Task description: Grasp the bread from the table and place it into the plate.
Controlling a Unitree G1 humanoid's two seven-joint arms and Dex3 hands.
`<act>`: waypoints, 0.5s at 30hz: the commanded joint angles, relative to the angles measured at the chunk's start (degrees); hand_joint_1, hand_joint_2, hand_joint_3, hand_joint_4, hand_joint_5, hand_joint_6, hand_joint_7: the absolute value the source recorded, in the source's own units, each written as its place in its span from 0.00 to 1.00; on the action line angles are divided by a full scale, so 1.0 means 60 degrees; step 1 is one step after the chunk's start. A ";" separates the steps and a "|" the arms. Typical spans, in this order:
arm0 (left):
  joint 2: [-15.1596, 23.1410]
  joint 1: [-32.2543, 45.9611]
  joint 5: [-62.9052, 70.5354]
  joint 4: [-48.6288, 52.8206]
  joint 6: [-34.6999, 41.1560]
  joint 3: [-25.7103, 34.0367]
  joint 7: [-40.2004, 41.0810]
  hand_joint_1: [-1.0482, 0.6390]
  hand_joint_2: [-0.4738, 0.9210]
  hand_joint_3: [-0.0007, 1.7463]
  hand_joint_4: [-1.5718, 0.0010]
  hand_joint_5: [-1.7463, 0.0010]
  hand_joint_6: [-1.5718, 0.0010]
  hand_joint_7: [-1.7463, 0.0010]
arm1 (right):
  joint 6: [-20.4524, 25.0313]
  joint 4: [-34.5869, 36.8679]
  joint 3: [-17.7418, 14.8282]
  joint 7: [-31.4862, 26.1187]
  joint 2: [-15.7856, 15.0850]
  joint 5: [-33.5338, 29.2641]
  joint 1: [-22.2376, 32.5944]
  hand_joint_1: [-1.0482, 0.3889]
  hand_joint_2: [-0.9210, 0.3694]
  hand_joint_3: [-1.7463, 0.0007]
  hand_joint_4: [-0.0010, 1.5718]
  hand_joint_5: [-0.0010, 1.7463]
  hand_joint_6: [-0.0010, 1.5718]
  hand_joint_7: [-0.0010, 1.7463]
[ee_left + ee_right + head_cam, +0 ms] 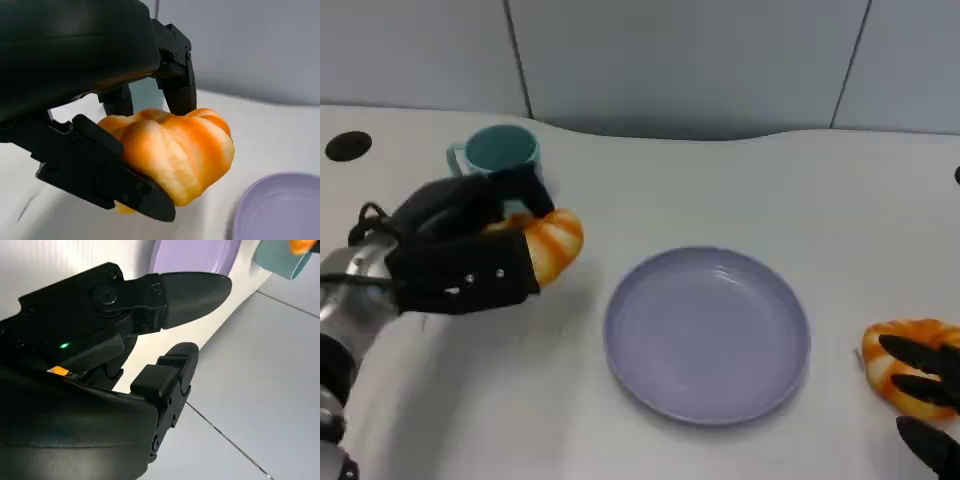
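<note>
My left hand (460, 250) grips an orange-and-white striped bread (552, 245) left of the lavender plate (620, 330), just in front of a teal cup. In the left wrist view the fingers (175, 75) and thumb clamp the bread (180, 147) from both sides, with the plate's rim (280, 210) close beside it. The plate holds nothing. My right hand (930, 400) lies at the lower right, fingers apart and holding nothing, its fingertips over a second striped bread (905, 360) right of the plate. The right wrist view shows that hand (125, 340) with the plate (195, 252) beyond it.
The teal cup (500, 152) stands right behind my left hand, near the table's far edge. A black round spot (348, 146) marks the table at the far left. A grey panelled wall runs behind the table.
</note>
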 commanded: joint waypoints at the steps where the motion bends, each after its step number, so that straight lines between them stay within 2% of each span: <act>1: -0.0048 -0.0128 -0.0356 -0.0724 -0.0573 0.0125 -0.0788 0.51 0.96 0.08 0.55 0.00 0.67 0.00 | 0.0115 -0.0047 0.0037 -0.0071 0.0026 -0.0016 -0.0001 0.46 0.00 0.79 0.61 0.02 0.49 0.00; 6: -0.0526 -0.0556 -0.0337 -0.0938 -0.0918 -0.0048 -0.1318 0.51 0.98 0.07 0.54 0.00 0.67 0.00 | 0.0284 -0.0171 0.0103 -0.0086 0.0092 -0.0076 0.0022 0.47 0.00 0.79 0.61 0.02 0.49 0.00; 9: -0.1122 -0.0929 -0.0244 -0.0760 -0.1032 -0.0243 -0.1541 0.50 0.99 0.08 0.51 0.00 0.65 0.00 | 0.0423 -0.0281 0.0117 -0.0061 0.0115 -0.0087 0.0082 0.46 0.00 0.79 0.60 0.02 0.49 0.00; 11: -0.1509 -0.1163 -0.0095 -0.0588 -0.1054 -0.0406 -0.1482 0.50 0.98 0.07 0.50 0.00 0.64 0.00 | 0.0313 -0.0234 0.0120 -0.0084 0.0089 -0.0112 0.0101 0.46 0.00 0.79 0.60 0.02 0.49 0.00; 15: -0.1874 -0.1458 0.0190 -0.0318 -0.1125 -0.0658 -0.1355 0.52 0.97 0.07 0.50 0.00 0.65 0.00 | 0.0210 -0.0180 0.0130 -0.0119 0.0043 -0.0216 0.0106 0.46 0.00 0.78 0.59 0.01 0.49 0.00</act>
